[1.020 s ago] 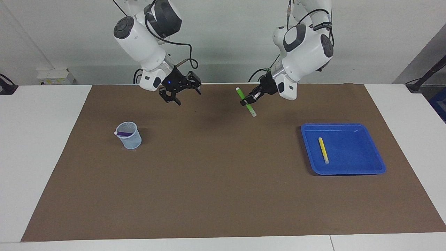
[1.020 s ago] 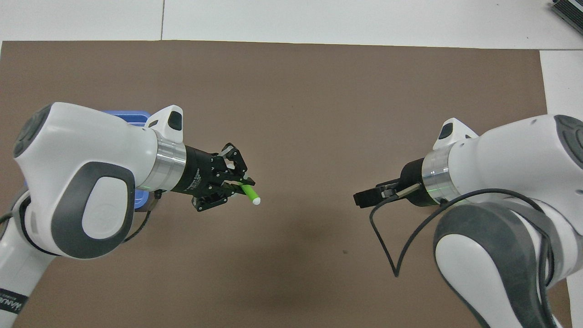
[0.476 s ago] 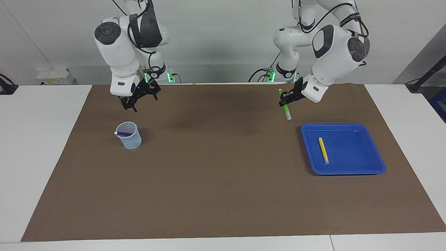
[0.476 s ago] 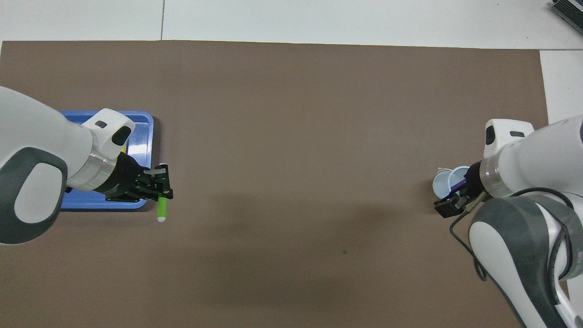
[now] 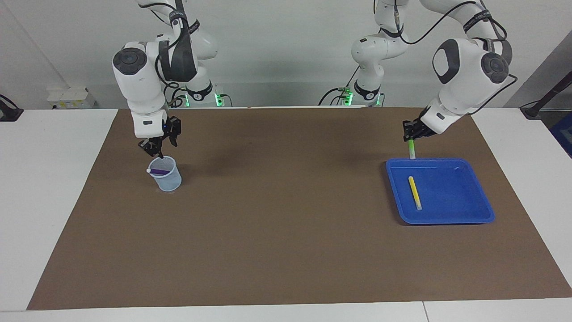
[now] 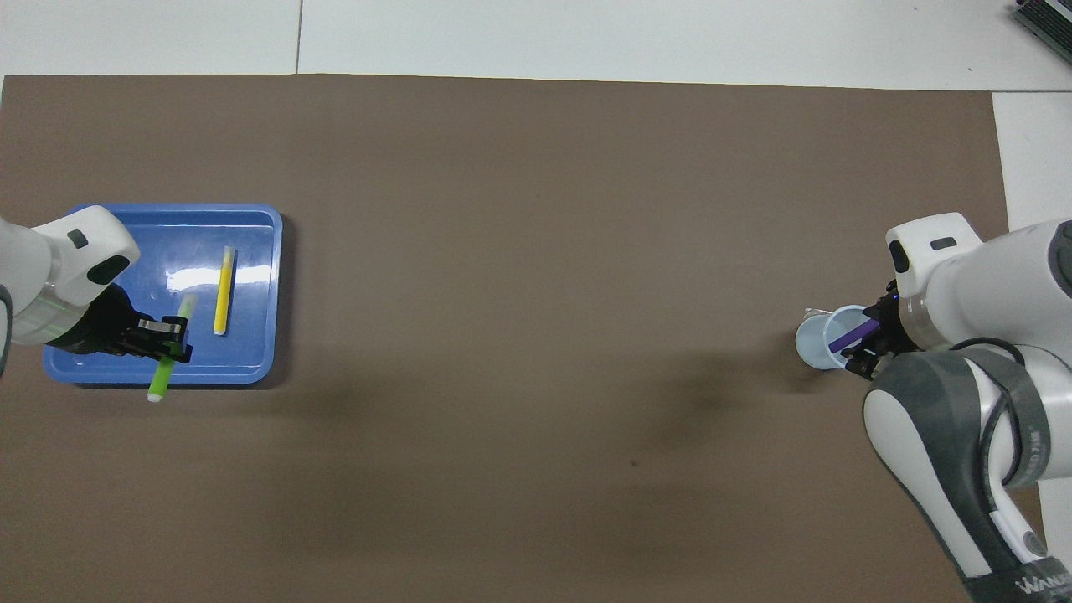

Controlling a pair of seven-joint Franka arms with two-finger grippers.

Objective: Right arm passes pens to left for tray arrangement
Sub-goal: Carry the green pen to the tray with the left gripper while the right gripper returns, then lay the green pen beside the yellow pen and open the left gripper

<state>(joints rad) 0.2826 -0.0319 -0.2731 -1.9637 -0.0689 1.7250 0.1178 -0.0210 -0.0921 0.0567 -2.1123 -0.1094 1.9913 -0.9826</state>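
Observation:
The blue tray (image 5: 451, 197) (image 6: 251, 335) lies toward the left arm's end of the table, and a yellow pen (image 5: 414, 192) (image 6: 223, 289) rests in it. My left gripper (image 5: 410, 136) (image 6: 167, 339) is shut on a green pen (image 5: 411, 150) (image 6: 159, 381), which hangs nearly level over the tray's edge nearest the robots. Toward the right arm's end stands a pale-blue mesh cup (image 5: 166, 179) (image 6: 816, 343) with a purple pen (image 5: 158, 171) (image 6: 850, 335) leaning in it. My right gripper (image 5: 154, 151) (image 6: 863, 352) hovers just over the cup's rim, close to the purple pen.
A brown mat (image 5: 277, 223) covers most of the white table (image 5: 49, 179). A small pale box (image 5: 69, 96) sits by the wall at the right arm's end.
Both arms swung apart from the table's middle. The left one carried the green pen over to the tray. The right gripper moved to the cup and came down over it.

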